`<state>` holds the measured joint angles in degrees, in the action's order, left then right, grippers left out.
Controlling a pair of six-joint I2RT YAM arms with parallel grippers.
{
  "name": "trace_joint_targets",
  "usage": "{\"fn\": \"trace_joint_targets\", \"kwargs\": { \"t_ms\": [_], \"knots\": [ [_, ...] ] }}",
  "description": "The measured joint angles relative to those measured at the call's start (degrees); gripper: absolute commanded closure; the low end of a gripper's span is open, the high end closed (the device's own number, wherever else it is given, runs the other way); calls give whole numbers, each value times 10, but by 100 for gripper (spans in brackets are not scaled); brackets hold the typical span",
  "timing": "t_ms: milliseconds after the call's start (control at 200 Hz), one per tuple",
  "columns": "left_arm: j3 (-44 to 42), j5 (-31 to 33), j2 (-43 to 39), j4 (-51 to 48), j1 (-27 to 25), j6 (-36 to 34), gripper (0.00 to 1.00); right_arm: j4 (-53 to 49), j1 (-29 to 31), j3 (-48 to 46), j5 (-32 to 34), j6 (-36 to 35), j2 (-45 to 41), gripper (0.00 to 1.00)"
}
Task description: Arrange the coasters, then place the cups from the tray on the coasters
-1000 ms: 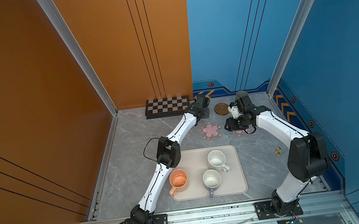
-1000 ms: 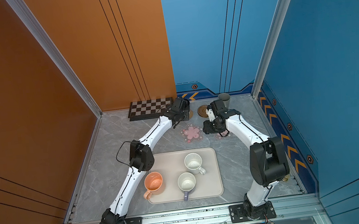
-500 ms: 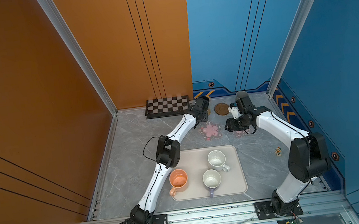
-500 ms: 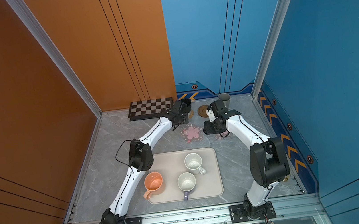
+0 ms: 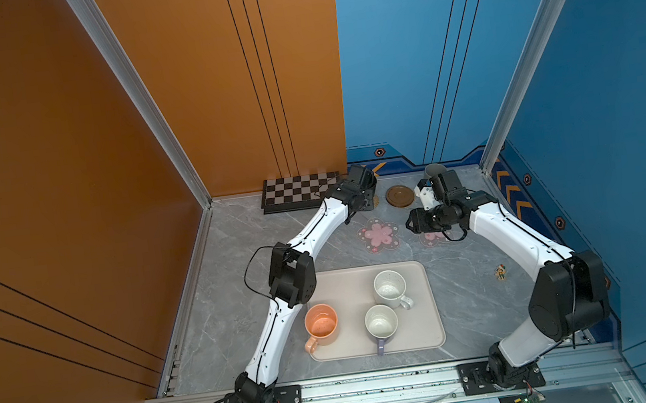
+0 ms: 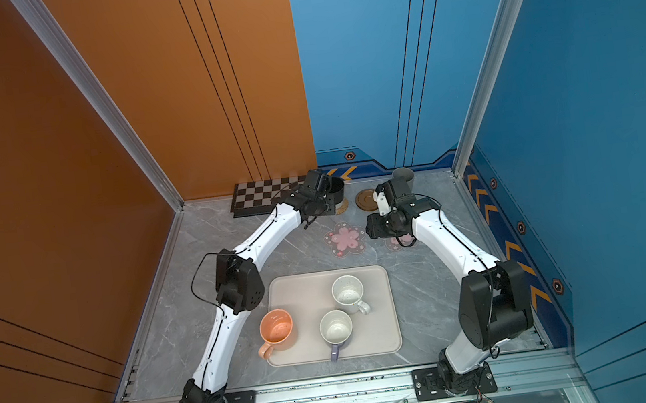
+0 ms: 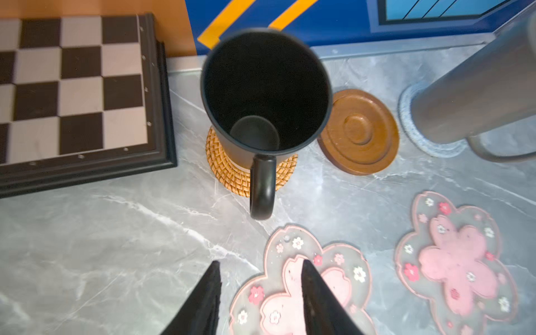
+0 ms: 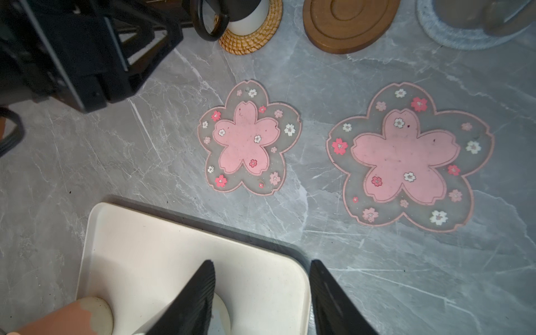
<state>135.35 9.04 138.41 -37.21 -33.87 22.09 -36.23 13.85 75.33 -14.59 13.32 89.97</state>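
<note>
The black cup (image 7: 265, 95) stands upright on the tan rattan coaster (image 7: 229, 171), handle toward my left gripper (image 7: 261, 266). That gripper is open and empty, a little back from the handle, over a pink blossom coaster (image 7: 293, 290). The tall grey cup (image 5: 434, 170) stands on the grey-blue coaster (image 7: 417, 136). The brown wooden coaster (image 5: 399, 195) and both pink coasters (image 8: 249, 136) (image 8: 409, 156) lie bare. My right gripper (image 8: 261, 264) hangs open and empty above the tray's (image 5: 348, 287) far corner. On the tray stand the peach (image 5: 321, 325), white speckled (image 5: 390, 288) and lavender (image 5: 381, 322) cups.
A black-and-white chessboard (image 5: 295, 197) lies against the back wall, close beside the black cup. A small figurine (image 5: 501, 272) sits on the floor right of the tray. Orange and blue walls close in the back and sides.
My left gripper has opened and let go of the black cup, which now stands free on the rattan coaster. The right arm has swung its elbow outward and risen a little.
</note>
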Motion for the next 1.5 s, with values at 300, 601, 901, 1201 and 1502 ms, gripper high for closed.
{"fn": "trace_joint_targets", "kwargs": {
  "t_ms": [300,601,901,1201,1502],
  "knots": [
    [-189,15,-149,105,17,-1,78,-1,37,-10,27,21,-42,45],
    [-122,32,4,142,24,38,88,-7,42,-19,58,31,-71,45],
    [-56,34,74,144,28,70,87,-13,24,-20,66,30,-79,45],
    [-42,34,75,154,27,78,86,-13,19,-20,70,26,-79,45],
    [-34,27,79,156,21,78,86,-16,19,-29,70,26,-79,45]
  ]
}}
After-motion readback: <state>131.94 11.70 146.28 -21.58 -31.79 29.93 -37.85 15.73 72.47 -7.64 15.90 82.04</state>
